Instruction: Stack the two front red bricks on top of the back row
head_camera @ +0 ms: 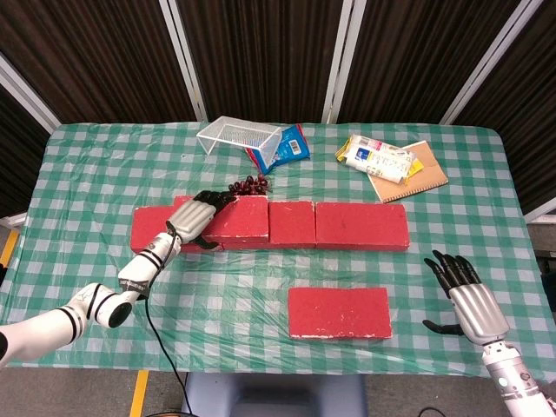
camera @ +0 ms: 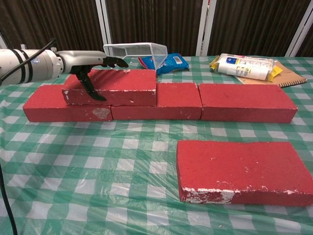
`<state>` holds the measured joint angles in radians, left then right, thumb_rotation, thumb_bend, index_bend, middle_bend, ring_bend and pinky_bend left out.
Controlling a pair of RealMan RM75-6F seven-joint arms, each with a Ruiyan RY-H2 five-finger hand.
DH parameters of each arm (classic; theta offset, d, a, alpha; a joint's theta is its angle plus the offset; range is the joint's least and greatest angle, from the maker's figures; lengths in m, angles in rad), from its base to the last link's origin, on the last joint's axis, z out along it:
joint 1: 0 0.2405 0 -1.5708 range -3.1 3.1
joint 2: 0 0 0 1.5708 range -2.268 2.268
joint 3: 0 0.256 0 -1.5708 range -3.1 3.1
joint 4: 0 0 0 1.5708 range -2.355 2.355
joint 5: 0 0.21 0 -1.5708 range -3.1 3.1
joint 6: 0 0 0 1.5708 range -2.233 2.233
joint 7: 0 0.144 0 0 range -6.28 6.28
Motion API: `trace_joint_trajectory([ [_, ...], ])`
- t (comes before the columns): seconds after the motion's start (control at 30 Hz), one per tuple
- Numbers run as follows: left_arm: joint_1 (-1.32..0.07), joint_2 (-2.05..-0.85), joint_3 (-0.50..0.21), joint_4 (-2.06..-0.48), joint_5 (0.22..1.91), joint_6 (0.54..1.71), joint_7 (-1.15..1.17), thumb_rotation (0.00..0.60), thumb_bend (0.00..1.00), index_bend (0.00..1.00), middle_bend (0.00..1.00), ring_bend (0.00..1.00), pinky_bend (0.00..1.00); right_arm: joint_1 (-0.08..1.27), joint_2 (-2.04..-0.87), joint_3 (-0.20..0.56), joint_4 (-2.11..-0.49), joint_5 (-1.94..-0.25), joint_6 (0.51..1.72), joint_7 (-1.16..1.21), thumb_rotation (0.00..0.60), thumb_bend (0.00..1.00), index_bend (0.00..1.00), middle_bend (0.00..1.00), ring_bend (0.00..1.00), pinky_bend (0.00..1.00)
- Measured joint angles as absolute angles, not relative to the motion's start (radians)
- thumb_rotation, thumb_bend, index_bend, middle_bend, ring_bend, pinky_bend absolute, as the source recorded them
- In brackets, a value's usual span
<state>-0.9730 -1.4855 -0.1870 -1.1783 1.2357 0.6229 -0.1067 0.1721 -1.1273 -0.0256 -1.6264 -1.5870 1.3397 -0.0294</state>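
A red brick lies on top of the back row, across the seam between the row's left brick and middle brick. My left hand is letting go of its left end, fingers over the top and thumb down the front face. The row's right brick has nothing on it. A second red brick lies flat on the table in front. My right hand hovers open at the front right, away from the bricks.
Behind the row lie a bunch of dark grapes, a tipped white wire basket, a blue packet, and a yellow-white package on a notebook. A green checked cloth covers the table.
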Motion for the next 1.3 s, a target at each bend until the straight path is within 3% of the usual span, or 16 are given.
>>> trace_joint_trajectory([
  [0.3, -0.887, -1.392, -0.151, -1.343, 1.299, 0.799, -0.043, 0.6, 0.23, 0.0, 0.0, 0.0, 0.03, 0.196, -1.141, -0.037, -1.612, -1.621, 1.308, 0.033, 0.6, 0.09, 0.0, 0.0, 0.0, 0.0],
  [0.53, -0.675, -1.301, -0.033, -1.46, 1.358, 1.045, 0.051, 0.6, 0.23, 0.0, 0.0, 0.0, 0.03, 0.276, -1.193, -0.04, -1.625, -1.653, 1.191, 0.029, 0.6, 0.09, 0.0, 0.0, 0.0, 0.0],
  [0.73, -0.506, -1.273, 0.065, -1.467, 1.413, 1.2, 0.029, 0.6, 0.23, 0.0, 0.0, 0.0, 0.03, 0.345, -1.234, -0.037, -1.68, -1.615, 1.048, -0.052, 0.6, 0.09, 0.0, 0.0, 0.0, 0.0],
  [1.23, -0.426, -1.267, 0.069, -1.406, 1.449, 1.223, -0.07, 0.6, 0.23, 0.0, 0.0, 0.0, 0.03, 0.43, -1.388, -0.011, -1.637, -1.453, 0.901, -0.104, 0.6, 0.09, 0.0, 0.0, 0.0, 0.0],
  [1.3, -0.417, -1.27, 0.068, -1.395, 1.45, 1.223, -0.082, 0.6, 0.23, 0.0, 0.0, 0.0, 0.03, 0.436, -1.404, -0.006, -1.631, -1.44, 0.897, -0.112, 0.6, 0.09, 0.08, 0.03, 0.0, 0.04],
])
